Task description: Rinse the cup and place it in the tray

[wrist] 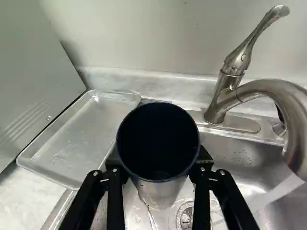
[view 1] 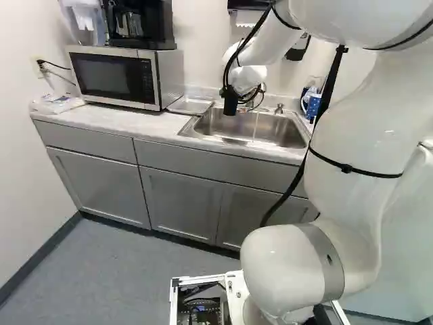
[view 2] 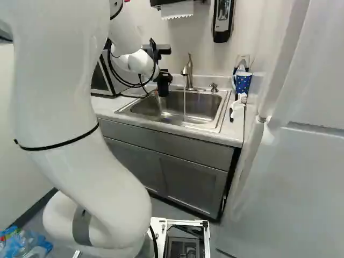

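Note:
Over the sink's left part in the right base view is my gripper [view 2: 163,81]. In the wrist view the gripper [wrist: 159,167] is shut on the cup [wrist: 158,139], with a finger on each side. The cup's round, dark mouth faces the camera, and silvery outer wall shows below the rim. Its base is hard to make out. Beside the sink, against the microwave, lies a shallow metal tray [wrist: 76,139] with nothing in it. Water [wrist: 276,194] runs from the faucet [wrist: 268,90], apart from the cup.
The steel sink [view 1: 270,128] sits in the counter, its drain [wrist: 186,218] below the gripper. A microwave [view 1: 122,76] stands beyond the tray. Right of the sink are a blue dotted mug [view 2: 243,81] and a white brush-like item [view 2: 238,105]. A soap dispenser [view 2: 222,20] hangs on the wall.

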`<state>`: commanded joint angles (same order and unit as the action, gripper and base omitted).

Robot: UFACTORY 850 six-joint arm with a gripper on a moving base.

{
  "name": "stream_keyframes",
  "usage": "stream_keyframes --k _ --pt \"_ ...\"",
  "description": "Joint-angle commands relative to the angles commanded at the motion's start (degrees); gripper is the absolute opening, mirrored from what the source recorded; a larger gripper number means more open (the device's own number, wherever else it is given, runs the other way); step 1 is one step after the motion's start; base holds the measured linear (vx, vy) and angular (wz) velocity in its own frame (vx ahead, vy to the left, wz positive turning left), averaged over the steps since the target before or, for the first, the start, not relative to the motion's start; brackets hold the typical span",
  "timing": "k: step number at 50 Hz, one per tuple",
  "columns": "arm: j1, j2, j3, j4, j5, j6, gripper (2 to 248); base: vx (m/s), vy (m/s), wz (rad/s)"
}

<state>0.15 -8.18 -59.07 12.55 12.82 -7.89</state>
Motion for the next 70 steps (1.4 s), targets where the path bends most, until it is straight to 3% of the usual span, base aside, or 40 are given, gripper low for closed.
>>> stream_keyframes --k 44,70 --pt "0.0 -1.3 0.5 0.0 0.1 0.0 126 0.000 0.000 0.000" --pt "0.0 -0.5 4.8 0.3 3.3 0.0 126 0.000 0.000 0.000"
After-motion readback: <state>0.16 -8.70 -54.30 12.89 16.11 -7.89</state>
